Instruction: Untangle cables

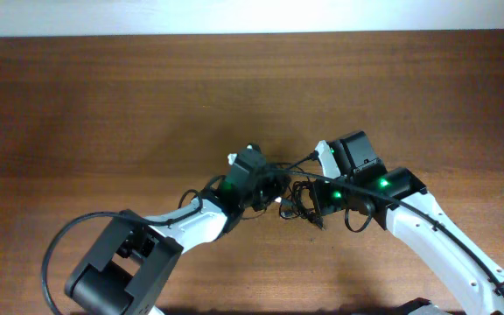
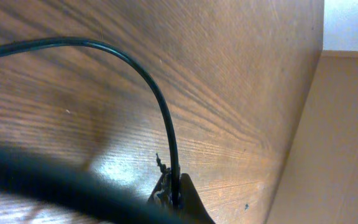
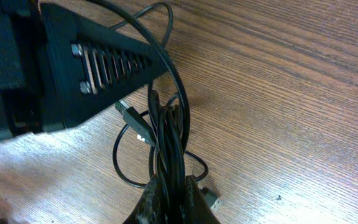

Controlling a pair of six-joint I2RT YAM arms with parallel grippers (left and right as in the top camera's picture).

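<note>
The cables (image 1: 296,198) hang as a thin black tangle above the wooden table (image 1: 147,96), between my two grippers. In the left wrist view, my left gripper (image 2: 174,198) is shut on one strand of cable (image 2: 160,102), which arcs up and away to the left. My right gripper (image 3: 169,186) is shut on a bundle of several cable strands (image 3: 166,140) that loop out over the wood. A small plug (image 3: 132,121) lies beside the bundle and another plug (image 3: 211,198) sits by the right fingertip. In the overhead view, the left gripper (image 1: 274,185) and right gripper (image 1: 307,203) are almost touching.
The black body of the left gripper (image 3: 73,68) fills the upper left of the right wrist view, close above the bundle. A blurred dark band (image 2: 42,180) crosses the lower left of the left wrist view. The table's far edge (image 1: 252,33) meets a pale wall.
</note>
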